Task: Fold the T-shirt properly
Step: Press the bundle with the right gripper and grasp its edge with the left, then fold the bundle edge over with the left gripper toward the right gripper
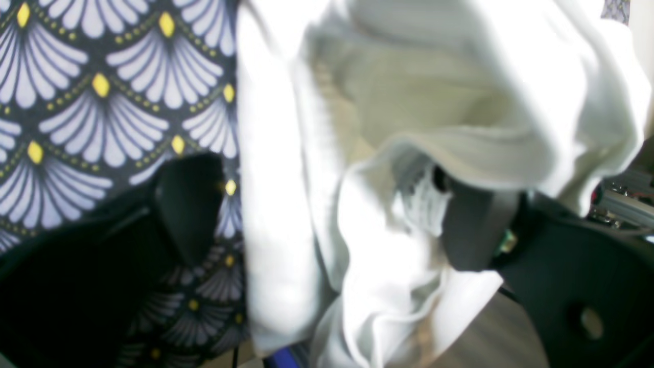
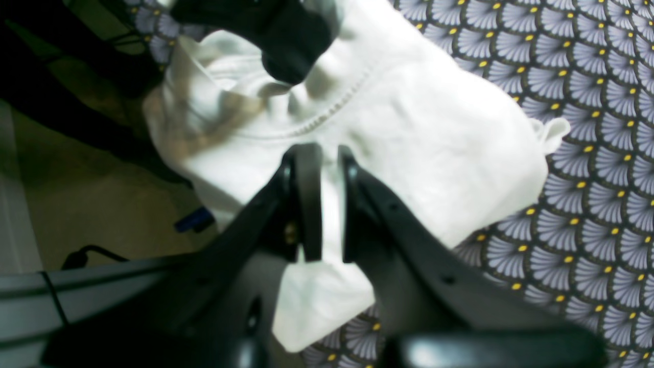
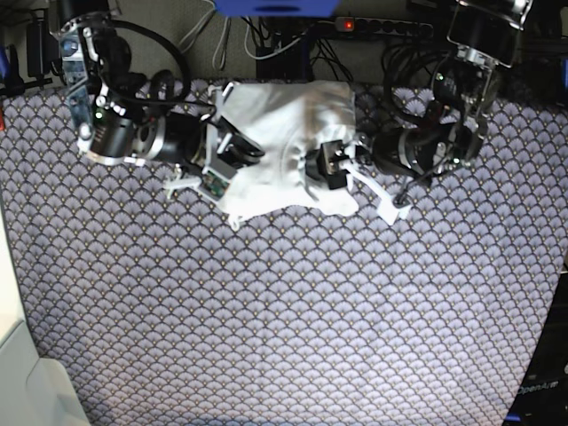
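The white T-shirt (image 3: 284,124) lies bunched at the back centre of the table. My right gripper (image 3: 232,149) comes at it from the left of the base view. In the right wrist view, the right gripper (image 2: 327,153) is shut on a fold of the T-shirt (image 2: 434,133). My left gripper (image 3: 330,167) sits at the shirt's right edge. In the left wrist view, the left gripper (image 1: 314,174) stands wide open, with the T-shirt (image 1: 460,76) draped between its fingers and over the right one.
A purple-grey scallop-patterned cloth (image 3: 266,311) covers the table. A power strip (image 3: 382,25) and cables run along the back edge just behind the shirt. A pale box (image 3: 18,373) stands at the front left corner.
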